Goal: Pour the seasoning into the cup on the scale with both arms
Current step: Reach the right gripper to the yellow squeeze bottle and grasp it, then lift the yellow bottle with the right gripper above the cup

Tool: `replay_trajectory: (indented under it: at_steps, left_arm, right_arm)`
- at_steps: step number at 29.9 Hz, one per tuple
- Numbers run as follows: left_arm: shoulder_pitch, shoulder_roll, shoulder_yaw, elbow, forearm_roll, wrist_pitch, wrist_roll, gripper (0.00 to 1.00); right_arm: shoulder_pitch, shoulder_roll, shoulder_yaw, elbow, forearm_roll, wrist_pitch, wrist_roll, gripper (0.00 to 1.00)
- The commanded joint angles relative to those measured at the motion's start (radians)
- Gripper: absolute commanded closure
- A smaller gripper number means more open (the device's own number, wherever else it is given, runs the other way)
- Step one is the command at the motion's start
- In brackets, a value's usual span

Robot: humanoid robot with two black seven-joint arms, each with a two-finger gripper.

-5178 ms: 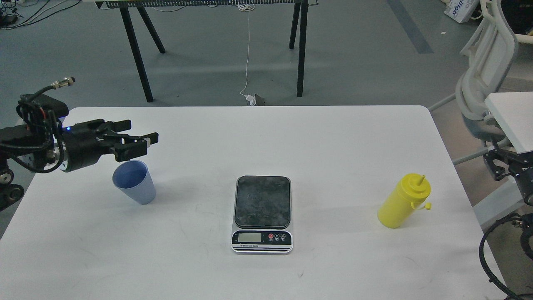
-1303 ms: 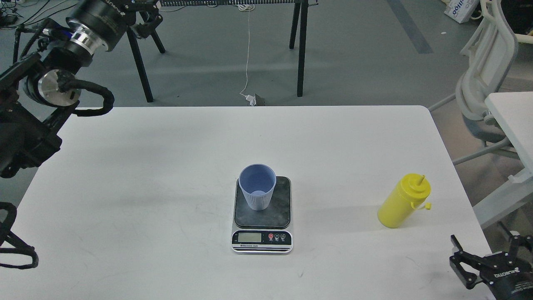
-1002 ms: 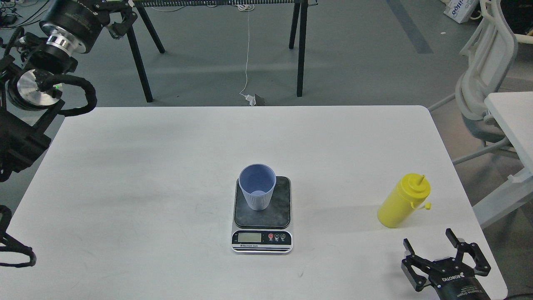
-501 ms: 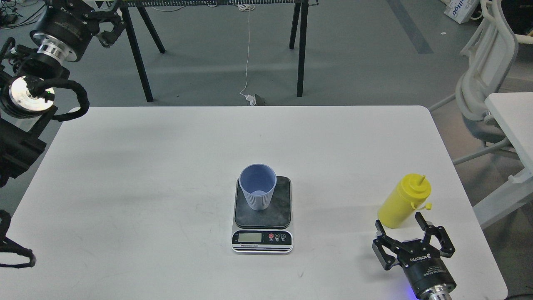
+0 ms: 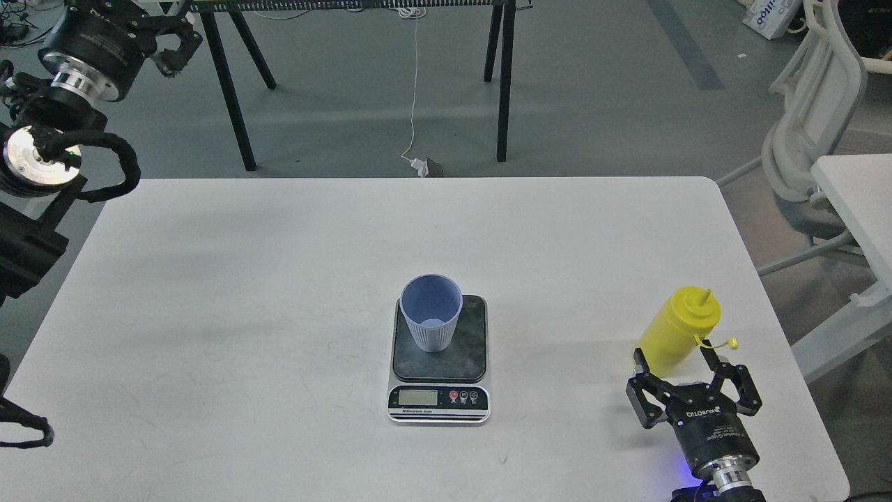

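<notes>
The light-blue cup (image 5: 432, 314) stands upright on the dark plate of the scale (image 5: 468, 357), near the middle of the white table (image 5: 265, 293). The yellow seasoning bottle (image 5: 679, 322) stands at the table's right side, nozzle up, with its small cap hanging on its tether to the right. My right gripper (image 5: 673, 357) is open, and its two fingers stand on either side of the bottle's base. My left gripper (image 5: 175, 40) is open and empty. It is raised high at the far left, well away from the cup.
Black trestle legs (image 5: 230, 90) and a white cable on the floor lie beyond the table's far edge. A white chair (image 5: 808, 125) and the corner of another white table (image 5: 860, 202) stand at the right.
My right gripper has moved up to the bottle, with its fingers now around the base. The bottle has shifted slightly and its cap has swung right. My left arm has drawn a little further left.
</notes>
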Motion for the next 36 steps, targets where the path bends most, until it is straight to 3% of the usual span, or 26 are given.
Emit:
replay_trajectory:
  at_steps: [1, 7, 13, 15, 19, 21, 26, 29, 36]
  left_arm:
    - [-0.001, -0.001, 0.000, 0.000, 0.002, 0.000, 0.000, 0.00]
    - [-0.001, -0.001, 0.000, 0.000, 0.002, 0.000, -0.002, 0.01]
    - [0.000, 0.002, 0.000, 0.000, 0.002, 0.002, -0.002, 0.01]
    - [0.000, 0.002, 0.002, 0.000, 0.002, 0.002, -0.002, 0.00]
    - [0.000, 0.002, 0.000, 0.000, 0.002, 0.003, -0.002, 0.00]
    - [0.000, 0.002, 0.000, 0.000, 0.002, 0.003, -0.002, 0.00]
    - [0.000, 0.017, 0.000, -0.005, 0.000, 0.003, -0.002, 0.00]
    - [0.000, 0.022, -0.002, -0.006, 0.000, 0.003, -0.002, 0.00]
    - [-0.001, 0.029, -0.011, -0.006, 0.003, 0.006, -0.002, 0.00]
  right_arm:
    - [0.026, 0.002, 0.018, -0.029, 0.000, 0.000, 0.001, 0.03]
    - [0.084, 0.014, 0.030, -0.075, -0.001, 0.000, 0.001, 0.08]
    - [0.204, 0.014, 0.017, -0.183, -0.001, 0.000, 0.001, 0.19]
    - [0.231, 0.015, 0.012, -0.203, -0.001, 0.000, 0.001, 0.29]
    - [0.245, 0.023, 0.006, -0.197, -0.003, 0.000, 0.001, 0.62]
    - [0.245, 0.023, 0.006, -0.189, -0.003, 0.000, 0.001, 0.71]
    - [0.247, -0.003, 0.023, -0.140, -0.005, 0.000, 0.001, 0.71]
    - [0.273, -0.096, 0.024, -0.051, -0.027, 0.000, 0.001, 0.72]
    - [0.464, -0.218, 0.026, 0.058, -0.319, 0.000, 0.023, 0.74]
